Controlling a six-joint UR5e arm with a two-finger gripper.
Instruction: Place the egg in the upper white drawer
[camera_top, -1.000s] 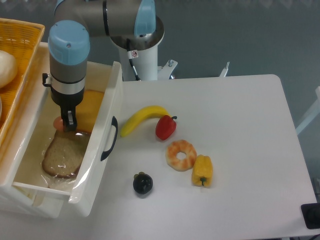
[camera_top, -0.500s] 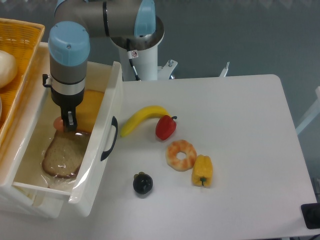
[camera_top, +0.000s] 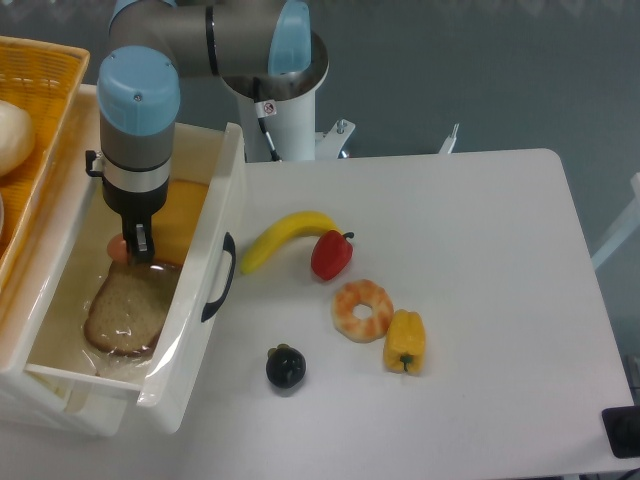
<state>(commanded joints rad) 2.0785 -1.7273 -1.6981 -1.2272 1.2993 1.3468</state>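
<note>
The upper white drawer (camera_top: 205, 240) stands pulled open at the left, its curved black handle (camera_top: 218, 278) facing the table. My gripper (camera_top: 138, 246) reaches straight down into it. The salmon-pink egg (camera_top: 117, 246) shows just left of the dark fingers (camera_top: 141, 238), low in the drawer above a slice of bread (camera_top: 124, 311). The fingers look closed against the egg, and they hide part of it.
A yellow cheese slice (camera_top: 180, 215) also lies in the drawer. An orange woven basket (camera_top: 30, 130) with a white lump sits at the far left. On the table are a banana (camera_top: 285, 236), red pepper (camera_top: 331, 254), shrimp ring (camera_top: 362, 309), yellow pepper (camera_top: 405, 342) and dark plum (camera_top: 285, 367).
</note>
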